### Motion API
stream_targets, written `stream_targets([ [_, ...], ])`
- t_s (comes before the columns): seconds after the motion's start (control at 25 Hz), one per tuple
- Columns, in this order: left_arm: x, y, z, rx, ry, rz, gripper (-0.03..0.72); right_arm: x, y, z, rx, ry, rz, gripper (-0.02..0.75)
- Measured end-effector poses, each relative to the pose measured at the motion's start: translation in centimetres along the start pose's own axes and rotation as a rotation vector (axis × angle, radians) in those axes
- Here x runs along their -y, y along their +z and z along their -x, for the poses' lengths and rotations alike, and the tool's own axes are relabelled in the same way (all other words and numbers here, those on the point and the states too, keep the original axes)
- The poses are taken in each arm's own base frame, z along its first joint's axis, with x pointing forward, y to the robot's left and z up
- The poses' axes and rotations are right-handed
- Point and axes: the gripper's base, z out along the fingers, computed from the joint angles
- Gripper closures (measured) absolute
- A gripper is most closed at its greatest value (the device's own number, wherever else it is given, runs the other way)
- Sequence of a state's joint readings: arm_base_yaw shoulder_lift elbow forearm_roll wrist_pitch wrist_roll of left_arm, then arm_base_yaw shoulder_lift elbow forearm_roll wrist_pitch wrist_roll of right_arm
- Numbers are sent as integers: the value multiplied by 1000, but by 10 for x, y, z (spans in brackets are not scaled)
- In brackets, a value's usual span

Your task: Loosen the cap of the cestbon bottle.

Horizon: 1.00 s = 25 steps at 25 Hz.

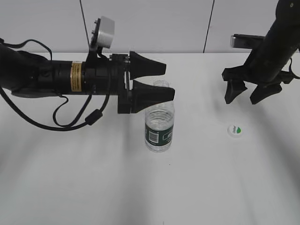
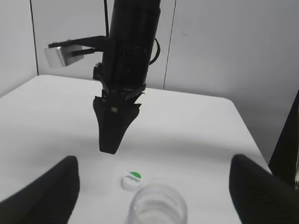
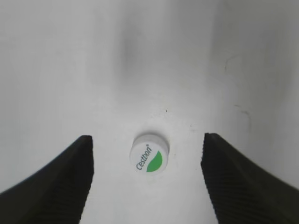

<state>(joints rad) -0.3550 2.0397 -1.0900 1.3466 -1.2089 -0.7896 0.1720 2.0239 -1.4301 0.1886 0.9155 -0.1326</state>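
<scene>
The cestbon bottle (image 1: 159, 126) stands upright mid-table, clear with a dark green label, its threaded neck bare and open (image 2: 158, 205). The cap (image 1: 235, 130) lies on the table to the bottle's right, white with a green patch; it also shows in the left wrist view (image 2: 132, 179) and the right wrist view (image 3: 149, 157). My left gripper (image 1: 161, 80) is open, its fingers either side of the bottle's neck, not touching it. My right gripper (image 1: 247, 95) is open and empty, hovering above and behind the cap, which lies between its fingers in the wrist view.
The white table (image 1: 70, 178) spreads around the bottle and cap, with a pale panelled wall (image 1: 154, 23) behind its far edge. The left arm's black cable (image 1: 70, 123) hangs low over the table at left.
</scene>
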Motion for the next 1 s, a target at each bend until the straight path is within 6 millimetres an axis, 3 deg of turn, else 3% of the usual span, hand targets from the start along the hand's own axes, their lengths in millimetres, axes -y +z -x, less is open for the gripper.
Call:
stream_targets([
  [0.24,12,-10,45,50,33,12,106,-5,-29,16,-4,-21,15,186],
  [0.4,16,-21,78,28,86,138,106,-9,-49,21,-18,-34,23,186],
  [0.56,12,-41,109,-45,121,436,106,-13,-70,22,-5,-46,26,186],
  [0.72,10,-75,134,-112,31,808,106,-15,-85,19,26,-51,26,186],
  [1.0,6,-126,135,-221,-171,1326,106,-16,-96,17,43,-58,18,186],
])
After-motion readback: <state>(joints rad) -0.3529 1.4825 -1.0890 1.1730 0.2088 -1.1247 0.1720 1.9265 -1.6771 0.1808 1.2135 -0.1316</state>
